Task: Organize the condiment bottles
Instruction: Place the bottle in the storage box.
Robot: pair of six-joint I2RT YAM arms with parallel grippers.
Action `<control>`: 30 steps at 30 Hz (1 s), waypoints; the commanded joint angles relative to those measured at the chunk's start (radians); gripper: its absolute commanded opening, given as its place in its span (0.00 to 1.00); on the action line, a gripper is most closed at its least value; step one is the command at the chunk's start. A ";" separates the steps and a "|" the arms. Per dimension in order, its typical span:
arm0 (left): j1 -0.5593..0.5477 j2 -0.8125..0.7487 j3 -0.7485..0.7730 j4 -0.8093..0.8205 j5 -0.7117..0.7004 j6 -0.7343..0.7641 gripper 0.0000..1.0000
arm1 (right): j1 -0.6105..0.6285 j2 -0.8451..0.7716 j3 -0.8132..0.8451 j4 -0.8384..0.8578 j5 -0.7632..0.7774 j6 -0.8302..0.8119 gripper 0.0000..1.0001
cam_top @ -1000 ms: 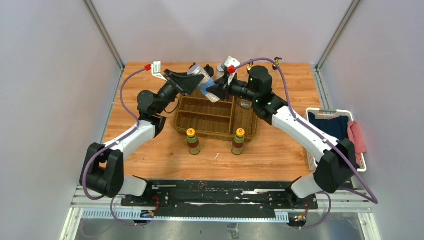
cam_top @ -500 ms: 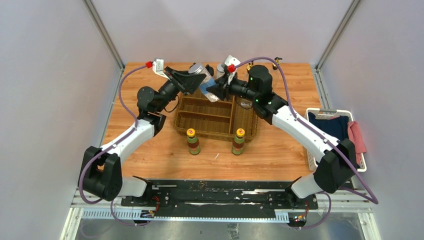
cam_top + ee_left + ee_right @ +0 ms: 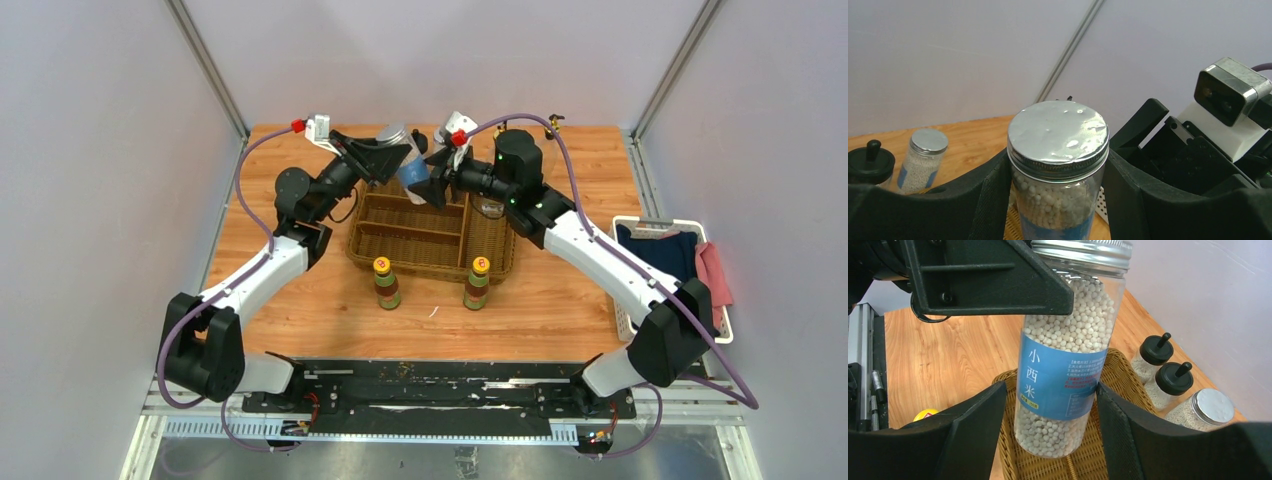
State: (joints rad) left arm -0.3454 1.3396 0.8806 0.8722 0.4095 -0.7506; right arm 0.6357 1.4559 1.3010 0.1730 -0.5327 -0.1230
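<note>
A clear jar of white pearls (image 3: 1068, 365) with a grey lid (image 3: 1058, 132) and blue label hangs above the wicker basket (image 3: 430, 240). My left gripper (image 3: 1058, 192) is shut on it just under the lid. My right gripper (image 3: 1050, 432) is open, its fingers (image 3: 973, 435) standing either side of the jar's lower part with a gap on each side. In the top view the jar (image 3: 408, 162) hangs between both grippers at the basket's far edge. Two yellow-capped bottles (image 3: 386, 283) (image 3: 477, 283) stand in front of the basket.
Behind the basket stand two black-capped bottles (image 3: 1154, 357) (image 3: 1173, 385) and another grey-lidded jar (image 3: 1203, 412). A white crate with cloths (image 3: 670, 270) sits at the table's right edge. Grey walls close in the back and sides.
My right gripper has opened off the jar. The left gripper keeps its hold, and the jar has come more upright and moved slightly up and left.
</note>
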 commanded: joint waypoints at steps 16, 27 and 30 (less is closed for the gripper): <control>-0.014 -0.013 0.058 -0.053 -0.068 0.145 0.29 | 0.017 -0.028 0.001 -0.029 0.063 -0.023 0.74; -0.019 -0.012 0.044 -0.133 -0.137 0.283 0.24 | 0.015 -0.049 -0.006 -0.043 0.149 -0.023 0.75; -0.024 0.001 0.041 -0.153 -0.175 0.335 0.23 | 0.016 -0.065 -0.005 -0.064 0.216 -0.019 0.75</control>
State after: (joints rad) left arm -0.3569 1.3399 0.8978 0.7063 0.3004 -0.5079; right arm 0.6411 1.4387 1.3006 0.1410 -0.4145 -0.1318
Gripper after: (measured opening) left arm 0.596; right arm 0.750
